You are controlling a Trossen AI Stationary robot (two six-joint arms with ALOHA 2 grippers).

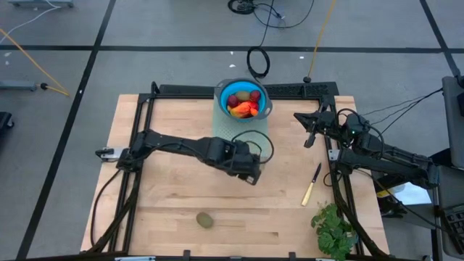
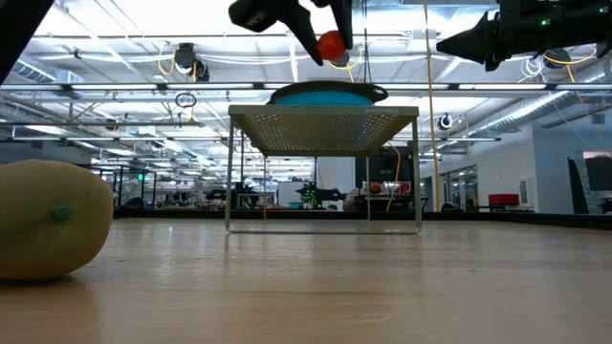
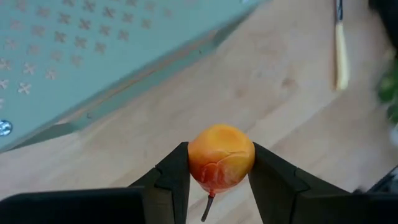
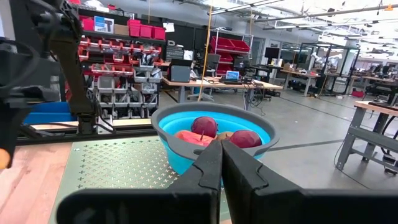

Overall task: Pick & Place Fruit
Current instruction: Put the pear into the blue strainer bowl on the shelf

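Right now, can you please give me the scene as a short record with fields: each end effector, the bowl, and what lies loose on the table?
left end effector: shut on small orange fruit, raised above the table near the perforated stand
right end effector: shut, empty, waiting at the right side
bowl: blue, on the stand, holding several fruits
loose on table: brownish-green oval fruit, yellow-handled knife, leafy green bunch

Orange-yellow fruit (image 3: 221, 155) blushed red between black jaws; blue bowl (image 1: 222, 96) of dark red and orange pieces; pale green perforated rack (image 3: 74, 56); brownish-green oval (image 1: 206, 220); yellow-handled knife (image 1: 311, 185); light wood worktop (image 1: 167, 196).
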